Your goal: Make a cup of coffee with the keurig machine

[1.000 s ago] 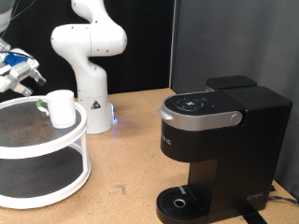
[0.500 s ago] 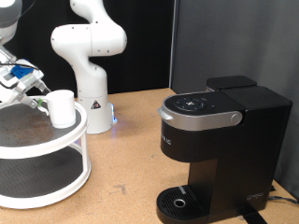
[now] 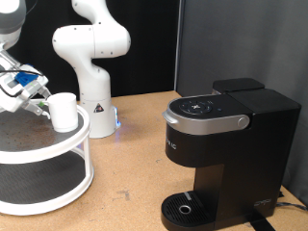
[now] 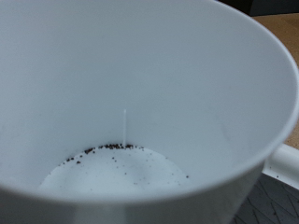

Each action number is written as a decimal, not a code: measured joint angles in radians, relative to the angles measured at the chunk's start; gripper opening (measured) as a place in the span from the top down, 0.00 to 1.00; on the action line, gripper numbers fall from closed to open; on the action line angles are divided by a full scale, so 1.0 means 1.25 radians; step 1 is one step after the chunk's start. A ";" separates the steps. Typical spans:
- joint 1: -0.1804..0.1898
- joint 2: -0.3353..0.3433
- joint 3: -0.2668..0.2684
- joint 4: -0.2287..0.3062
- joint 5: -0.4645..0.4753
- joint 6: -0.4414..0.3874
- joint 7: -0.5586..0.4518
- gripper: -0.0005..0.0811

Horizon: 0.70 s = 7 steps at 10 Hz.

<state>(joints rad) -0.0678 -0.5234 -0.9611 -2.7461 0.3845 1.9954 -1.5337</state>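
The keurig machine is the biggest thing, a black box standing on the wooden table at the exterior view's right, with its grey-silver lid down and the round drip tray at its base with no cup on it. Well apart from the machine, at the exterior view's left, stands a white two-level round shelf. Behind the shelf, a second white robot arm stands on the table. The cup is on the upper level of the shelf, near its rim on the machine's side. The gripper is just beside the cup, on the side away from the machine. How far its fingers are open, one cannot tell. In the wrist view the cup fills the picture; some dark grains lie on its bottom.
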 joint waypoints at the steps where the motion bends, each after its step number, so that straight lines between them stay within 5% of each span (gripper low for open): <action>1: 0.001 0.001 0.000 -0.002 0.002 0.006 0.000 0.12; 2: 0.002 0.001 0.000 -0.003 0.004 0.011 0.000 0.12; 3: 0.002 0.002 0.000 -0.004 0.005 0.013 0.000 0.40; 4: 0.002 0.002 0.000 -0.004 0.006 0.013 0.000 0.57; 5: 0.002 0.002 0.000 -0.004 0.006 0.013 0.000 0.57; 6: 0.002 0.002 0.000 -0.004 0.006 0.014 0.003 0.74; 7: 0.001 0.001 0.001 -0.003 0.007 0.012 0.007 0.74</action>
<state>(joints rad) -0.0663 -0.5227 -0.9603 -2.7495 0.3938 2.0103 -1.5249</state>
